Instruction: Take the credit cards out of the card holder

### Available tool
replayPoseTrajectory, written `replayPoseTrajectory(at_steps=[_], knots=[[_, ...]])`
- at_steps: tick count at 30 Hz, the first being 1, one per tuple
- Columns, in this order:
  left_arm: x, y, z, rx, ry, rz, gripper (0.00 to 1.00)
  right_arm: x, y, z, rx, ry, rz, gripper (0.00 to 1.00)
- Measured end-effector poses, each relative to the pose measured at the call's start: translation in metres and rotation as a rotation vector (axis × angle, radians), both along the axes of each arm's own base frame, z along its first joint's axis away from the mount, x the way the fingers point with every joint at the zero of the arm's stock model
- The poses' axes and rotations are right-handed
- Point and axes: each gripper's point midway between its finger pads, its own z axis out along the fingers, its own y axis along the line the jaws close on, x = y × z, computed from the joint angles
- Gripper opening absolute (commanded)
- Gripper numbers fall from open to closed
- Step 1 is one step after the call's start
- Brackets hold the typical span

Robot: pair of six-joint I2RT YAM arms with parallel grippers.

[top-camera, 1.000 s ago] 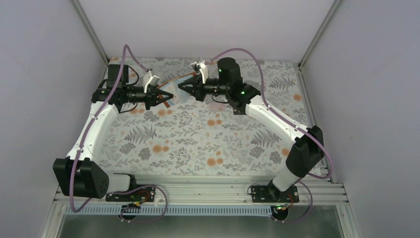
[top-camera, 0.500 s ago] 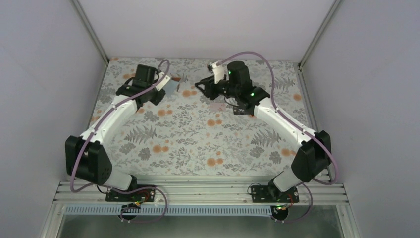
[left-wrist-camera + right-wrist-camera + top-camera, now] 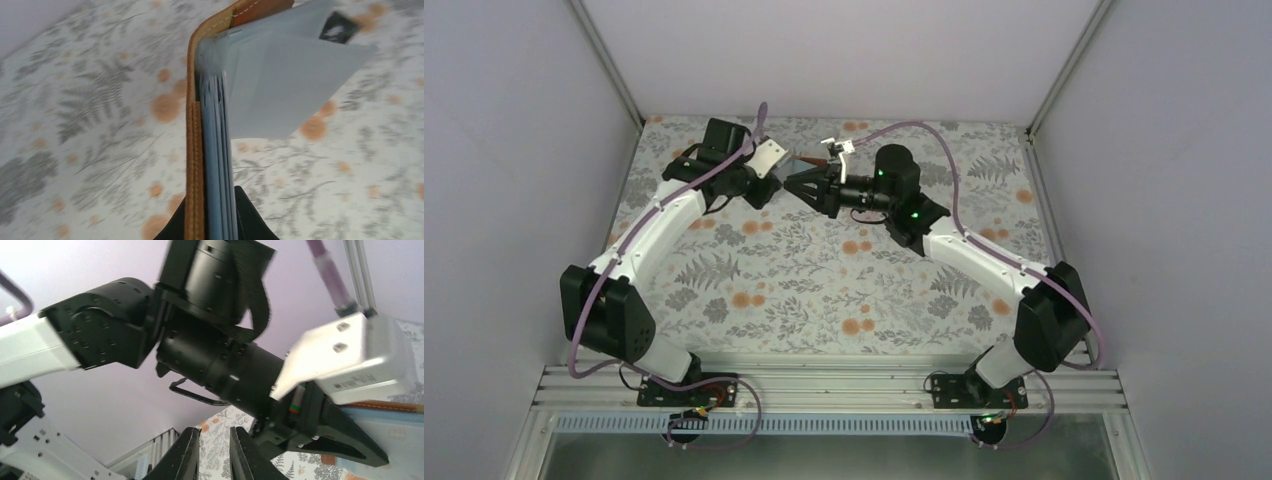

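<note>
My left gripper (image 3: 212, 196) is shut on the card holder (image 3: 196, 150), which hangs above the table. The holder shows a rust-brown leather edge and pale blue-grey leaves, with one flap (image 3: 295, 75) spread open. A black patch with white marks lies on the table beyond the flap's far corner. In the top view the card holder (image 3: 807, 160) sits between the two arms at the back of the table. My right gripper (image 3: 215, 430) stands narrowly open and empty, just beside the left gripper (image 3: 786, 168). The card holder (image 3: 395, 415) shows at the right of its camera view.
The floral tablecloth (image 3: 824, 280) covers the table, and a flat black piece with white marks lies on it. Grey walls (image 3: 514, 150) and metal frame posts (image 3: 604, 60) close in the back and sides. The arm bases sit on a rail (image 3: 824, 385) at the near edge.
The left arm lowered the card holder and turned it. The right gripper backed off to the right, opened from shut, then swung left again close to the left gripper.
</note>
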Motion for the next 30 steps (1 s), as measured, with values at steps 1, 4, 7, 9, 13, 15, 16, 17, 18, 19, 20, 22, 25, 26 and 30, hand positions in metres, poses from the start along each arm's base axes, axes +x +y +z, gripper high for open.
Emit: replayPoseTrajectory(at_steps=[1, 4, 7, 9, 13, 15, 16, 17, 18, 19, 20, 22, 25, 26, 30], knots=[[-0.004, -0.006, 0.004, -0.032, 0.011, -0.027, 0.02, 0.002, 0.000, -0.002, 0.001, 0.009, -0.008, 0.16], [-0.017, -0.025, 0.013, -0.133, 0.050, -0.123, 0.02, 0.013, 0.003, -0.014, -0.006, 0.057, -0.044, 0.14], [-0.034, -0.040, 0.021, -0.220, 0.089, -0.215, 0.03, 0.026, -0.001, -0.037, -0.045, 0.102, -0.123, 0.15], [-0.046, -0.045, 0.029, -0.265, 0.100, -0.272, 0.02, 0.033, -0.008, -0.053, -0.076, 0.125, -0.180, 0.16], [-0.065, -0.049, 0.048, -0.311, 0.067, -0.350, 0.02, 0.041, -0.030, -0.076, -0.143, 0.132, -0.260, 0.21], [-0.073, -0.050, 0.056, -0.335, 0.053, -0.393, 0.02, 0.040, -0.039, -0.074, -0.166, 0.095, -0.268, 0.22], [-0.078, -0.052, 0.059, -0.347, 0.048, -0.420, 0.02, 0.038, -0.042, -0.071, -0.174, 0.070, -0.264, 0.22], [-0.082, -0.053, 0.061, -0.353, 0.044, -0.442, 0.02, 0.035, -0.044, -0.068, -0.182, 0.044, -0.253, 0.22], [-0.086, -0.054, 0.063, -0.361, 0.040, -0.465, 0.02, 0.031, -0.045, -0.067, -0.192, 0.021, -0.238, 0.23], [-0.089, -0.055, 0.064, -0.367, 0.041, -0.485, 0.02, 0.027, -0.046, -0.066, -0.202, 0.001, -0.221, 0.23], [-0.092, -0.056, 0.064, -0.372, 0.042, -0.502, 0.02, 0.023, -0.046, -0.065, -0.209, -0.014, -0.205, 0.22], [-0.097, -0.056, 0.064, -0.377, 0.049, -0.527, 0.02, 0.016, -0.046, -0.066, -0.226, -0.043, -0.164, 0.20], [-0.104, -0.057, 0.064, -0.386, 0.057, -0.560, 0.02, 0.008, -0.044, -0.066, -0.247, -0.080, -0.105, 0.16], [-0.106, -0.057, 0.064, -0.389, 0.060, -0.568, 0.02, 0.005, -0.044, -0.066, -0.252, -0.088, -0.090, 0.11], [-0.111, -0.057, 0.065, -0.402, 0.069, -0.587, 0.07, -0.005, -0.042, -0.063, -0.261, -0.118, -0.018, 0.04]])
